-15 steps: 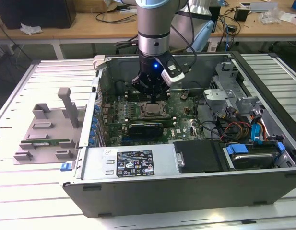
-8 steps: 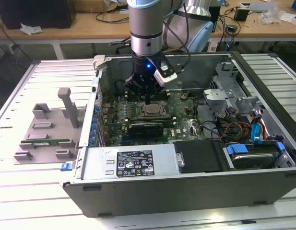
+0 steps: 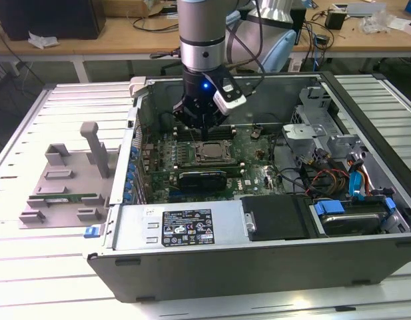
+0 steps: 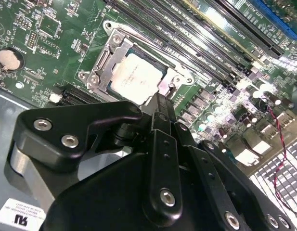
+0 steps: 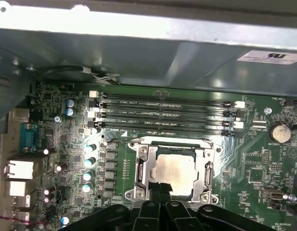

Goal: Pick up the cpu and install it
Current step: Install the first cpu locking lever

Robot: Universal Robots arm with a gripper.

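The cpu (image 3: 210,153) (image 4: 136,78) (image 5: 174,174) is sitting flat inside the square socket frame (image 5: 141,168) on the green motherboard (image 3: 252,167), within the open computer case (image 3: 258,260) lying on the counter (image 3: 32,267). The pincer (image 3: 204,133) (image 4: 160,101) (image 5: 161,187) is hanging directly above it, fingertips drawn together and gripping nothing, close over the chip's edge. Memory slots (image 5: 167,115) are running along the socket's far side.
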